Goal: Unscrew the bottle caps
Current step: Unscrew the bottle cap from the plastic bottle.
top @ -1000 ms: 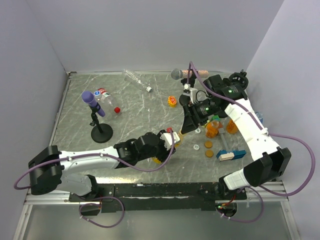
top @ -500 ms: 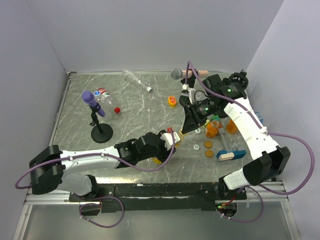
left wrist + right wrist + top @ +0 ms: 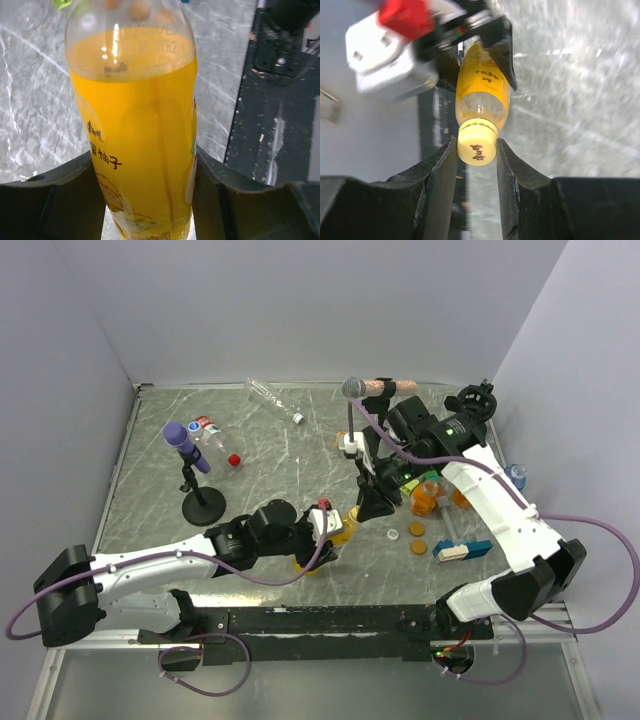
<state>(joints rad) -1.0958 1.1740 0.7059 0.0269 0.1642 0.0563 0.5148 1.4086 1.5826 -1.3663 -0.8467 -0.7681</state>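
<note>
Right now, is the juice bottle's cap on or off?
On. The yellow cap sits atop the bottle, pinched by the right gripper.

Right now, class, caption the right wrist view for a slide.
Right gripper shut on the pale yellow cap of the juice bottle.

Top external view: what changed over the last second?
The right hand moved left and closed on the pale yellow screw cap of the yellow-orange plastic juice bottle. The left hand shifted left, still holding that bottle. The black microphone stand and far clear plastic bottle stayed put.

purple mic on stand [image 3: 186, 445] | grey mic [image 3: 353, 388] | brown discs [image 3: 417, 529] | blue block [image 3: 462, 550]
</note>
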